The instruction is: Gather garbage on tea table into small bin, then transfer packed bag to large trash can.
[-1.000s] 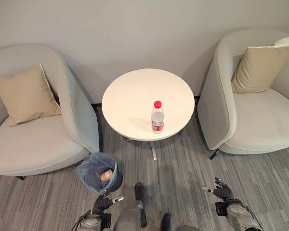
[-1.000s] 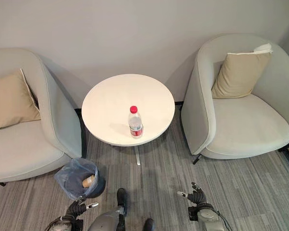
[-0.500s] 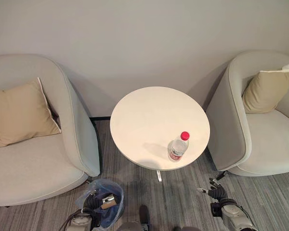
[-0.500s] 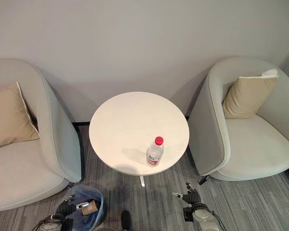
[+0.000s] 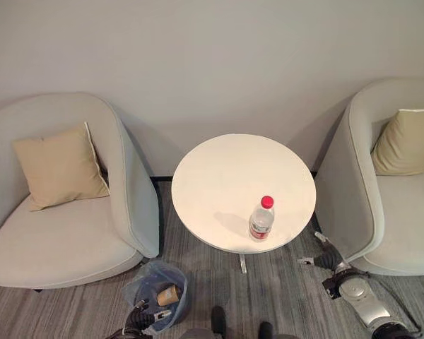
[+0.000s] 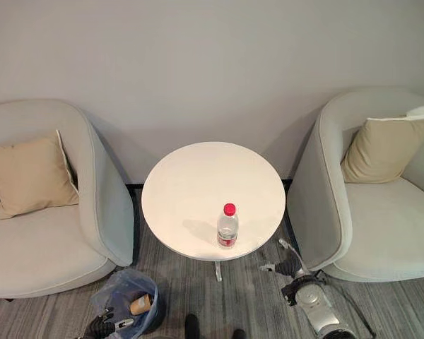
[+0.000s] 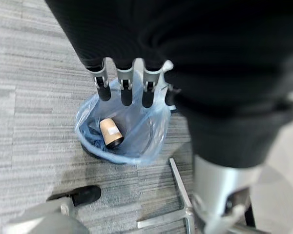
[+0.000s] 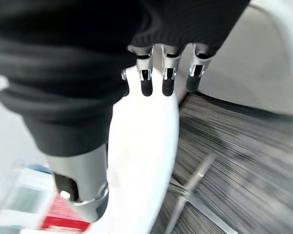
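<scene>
A clear water bottle (image 5: 261, 219) with a red cap and red label stands upright near the front right edge of the round white tea table (image 5: 219, 176). On the carpet left of the table's foot sits the small bin (image 5: 136, 288), lined with a blue bag, and a brown paper cup (image 5: 167, 294) lies inside. My left hand (image 5: 143, 325) hovers just in front of the bin, fingers (image 7: 122, 90) straight and empty above the cup (image 7: 111, 132). My right hand (image 5: 325, 260) is open beside the table's right edge, its fingers (image 8: 166, 78) pointing past the rim (image 8: 146, 136). The bottle (image 8: 19, 209) shows blurred by the thumb.
Two grey armchairs flank the table, the left one (image 5: 71, 233) and the right one (image 5: 396, 219), each with a tan cushion. The right hand is in the narrow gap between table and right chair. A metal table foot (image 7: 180, 190) lies on the grey carpet.
The camera has shifted, so the whole scene sits differently. My right hand has risen from low over the carpet to the table's right edge. The left hand stays by the bin.
</scene>
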### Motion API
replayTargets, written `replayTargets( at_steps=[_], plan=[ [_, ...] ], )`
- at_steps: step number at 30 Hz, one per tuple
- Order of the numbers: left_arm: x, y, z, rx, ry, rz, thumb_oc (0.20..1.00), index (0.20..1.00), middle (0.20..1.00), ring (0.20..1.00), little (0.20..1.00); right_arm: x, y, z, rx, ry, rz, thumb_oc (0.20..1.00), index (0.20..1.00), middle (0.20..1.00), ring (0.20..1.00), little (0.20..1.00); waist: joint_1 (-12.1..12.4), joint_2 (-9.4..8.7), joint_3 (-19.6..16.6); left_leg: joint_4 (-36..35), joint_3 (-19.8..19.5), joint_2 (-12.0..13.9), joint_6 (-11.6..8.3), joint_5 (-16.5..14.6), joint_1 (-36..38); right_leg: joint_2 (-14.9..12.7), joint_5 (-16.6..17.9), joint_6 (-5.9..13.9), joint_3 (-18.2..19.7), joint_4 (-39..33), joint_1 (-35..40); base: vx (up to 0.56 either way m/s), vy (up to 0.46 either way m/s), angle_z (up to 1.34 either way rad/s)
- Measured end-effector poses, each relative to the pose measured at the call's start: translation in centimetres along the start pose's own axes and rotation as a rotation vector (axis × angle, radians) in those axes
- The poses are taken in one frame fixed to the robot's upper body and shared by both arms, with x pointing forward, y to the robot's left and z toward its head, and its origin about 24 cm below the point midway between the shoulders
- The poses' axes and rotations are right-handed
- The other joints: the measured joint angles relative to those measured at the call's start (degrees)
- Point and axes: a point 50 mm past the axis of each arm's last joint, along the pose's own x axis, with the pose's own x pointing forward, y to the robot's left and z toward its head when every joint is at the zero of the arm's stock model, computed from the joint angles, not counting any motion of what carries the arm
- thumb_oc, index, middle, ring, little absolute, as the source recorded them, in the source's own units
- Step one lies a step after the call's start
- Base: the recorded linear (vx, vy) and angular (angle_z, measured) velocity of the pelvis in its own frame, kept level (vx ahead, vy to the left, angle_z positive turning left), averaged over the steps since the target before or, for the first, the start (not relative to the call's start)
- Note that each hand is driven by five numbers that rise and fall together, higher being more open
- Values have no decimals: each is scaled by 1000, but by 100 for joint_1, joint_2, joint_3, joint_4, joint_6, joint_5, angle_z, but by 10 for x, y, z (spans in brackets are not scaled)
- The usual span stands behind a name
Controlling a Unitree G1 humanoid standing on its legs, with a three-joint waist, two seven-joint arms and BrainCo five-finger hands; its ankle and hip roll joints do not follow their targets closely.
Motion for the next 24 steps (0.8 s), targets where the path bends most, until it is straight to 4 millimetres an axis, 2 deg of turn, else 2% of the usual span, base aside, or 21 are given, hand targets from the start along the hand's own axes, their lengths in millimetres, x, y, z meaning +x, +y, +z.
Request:
replayTargets(
  at_steps=[7,10,13,17,24],
  plan=[
    [0,-7,7,-7,-31,-17,1000,1000,1000,1000,1000,0,7,10,-35,-48,62,1000,1000,1000,1000,1000,-14,135,-21,0,-189,73,-80,52,5,105,57,-33,-236,-225,204,28,-29,14],
    [0,-12,4,-16,-23,-28,1000,1000,1000,1000,1000,7,10,26,-53,-108,82,1000,1000,1000,1000,1000,9,214,9,-1,-287,43,-95,59,47,128,185,-28,-323,-573,465,34,-3,16],
    [0,-15,6,-21,-28,-34,1000,1000,1000,1000,1000,12,11,39,-55,-153,84,1000,1000,1000,1000,1000,42,214,36,-1,-332,19,-111,48,74,134,243,-35,-406,-784,625,46,5,16],
    [-3,-16,-2,-23,-7,-35,1000,1000,1000,1000,1000,19,8,55,-66,-206,80,1000,1000,1000,1000,1000,56,206,54,-1,-466,1,-98,57,89,142,282,-54,-503,-861,717,47,11,14],
    [-6,-16,-11,-24,16,-35,1000,1000,1000,1000,1000,24,8,61,-52,-218,72,1000,1000,1000,1000,1000,210,168,94,-27,-613,-32,-137,31,76,138,253,-41,-663,-859,775,41,20,13]
  ],
)
